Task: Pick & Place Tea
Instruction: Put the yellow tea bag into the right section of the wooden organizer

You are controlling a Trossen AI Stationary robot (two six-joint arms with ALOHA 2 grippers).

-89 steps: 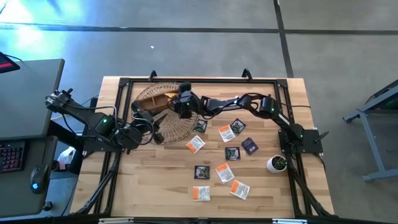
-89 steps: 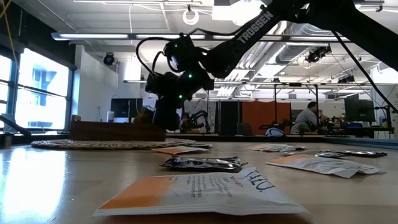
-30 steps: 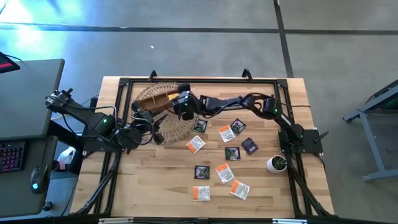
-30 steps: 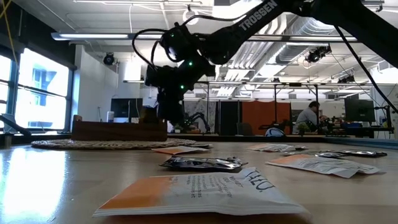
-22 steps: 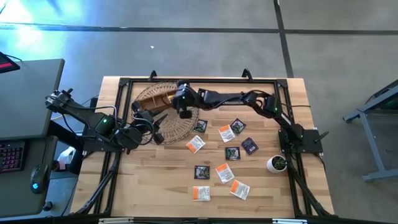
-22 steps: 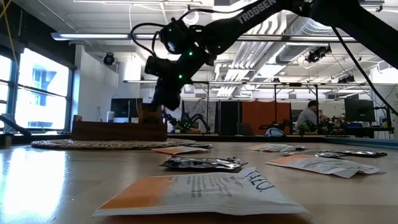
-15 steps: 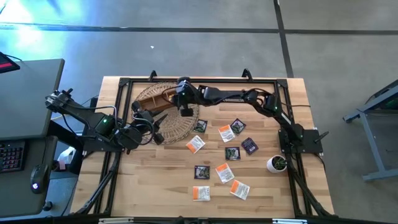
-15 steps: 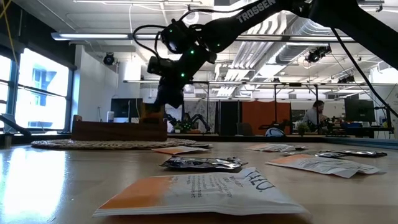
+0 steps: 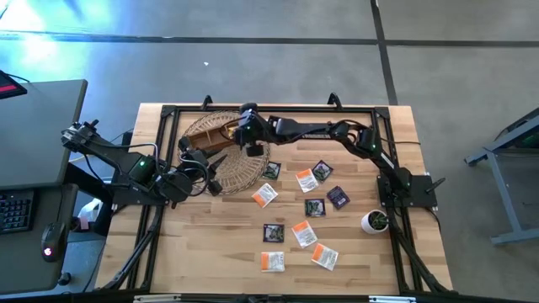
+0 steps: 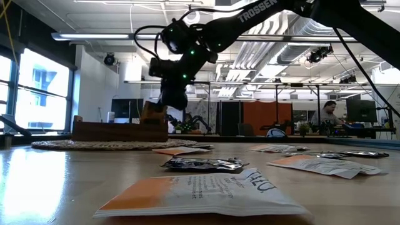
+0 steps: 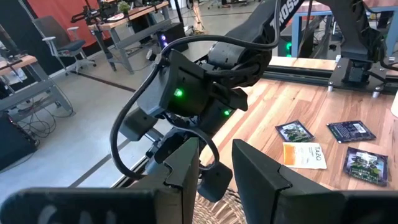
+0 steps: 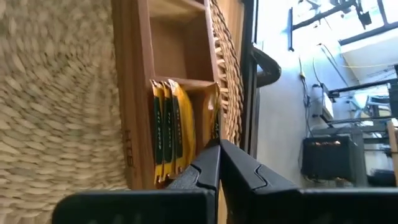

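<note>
My right gripper (image 9: 239, 133) reaches across to the brown wooden divided box (image 9: 215, 132) on the round woven mat (image 9: 232, 164) and is shut on one tea sachet (image 12: 213, 121), which shows edge-on past its fingertips. Several yellow sachets (image 12: 166, 134) stand on edge in one compartment of the box (image 12: 165, 74). More tea sachets, orange-white and dark, lie flat on the table (image 9: 305, 179). My left gripper (image 11: 214, 168) waits open and empty at the mat's near left edge (image 9: 210, 175). My right gripper pinches the sachet's near edge (image 12: 215, 142) between its two shut fingers. The fingers slant down from the table's right. The sachet (image 10: 152, 112) sticks out past the fingertips, still in the box.
A small white pot with a plant (image 9: 375, 221) stands near the right arm's base. A black frame rail (image 9: 269, 108) runs along the table's far edge. Bare wood lies at the near left of the table (image 9: 194, 244). A person shows in the room behind (image 10: 330, 119).
My right gripper has risen a little. Its wrist has tipped, and it stays shut on the sachet.
</note>
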